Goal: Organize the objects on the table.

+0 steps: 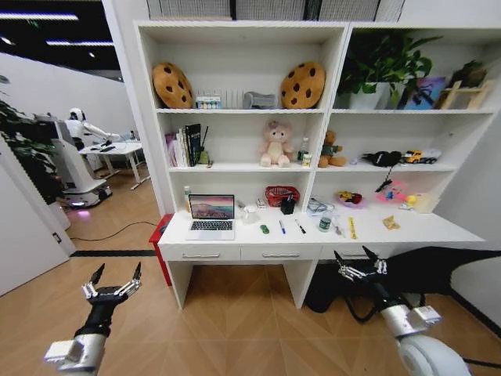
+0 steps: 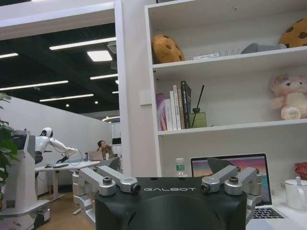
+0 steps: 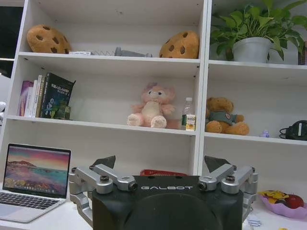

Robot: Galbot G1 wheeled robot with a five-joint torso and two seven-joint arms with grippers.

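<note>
Thin silver laptop (image 1: 210, 216): lid up, screen facing robot, on long white table (image 1: 407, 230).
Left gripper (image 1: 114, 282): fingers apart, well short of table.
Right gripper (image 1: 360, 265): fingers apart, likewise.

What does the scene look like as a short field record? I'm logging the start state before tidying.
table: long white desk with three drawers
laptop: thin silver laptop, open, screen lit, on the desk's left part
car: tiny green toy car, right of the laptop
pens: slim blue pen and black pen, lying apart
left end effector: open, short of the desk
right end effector: open, short of the desk
</note>
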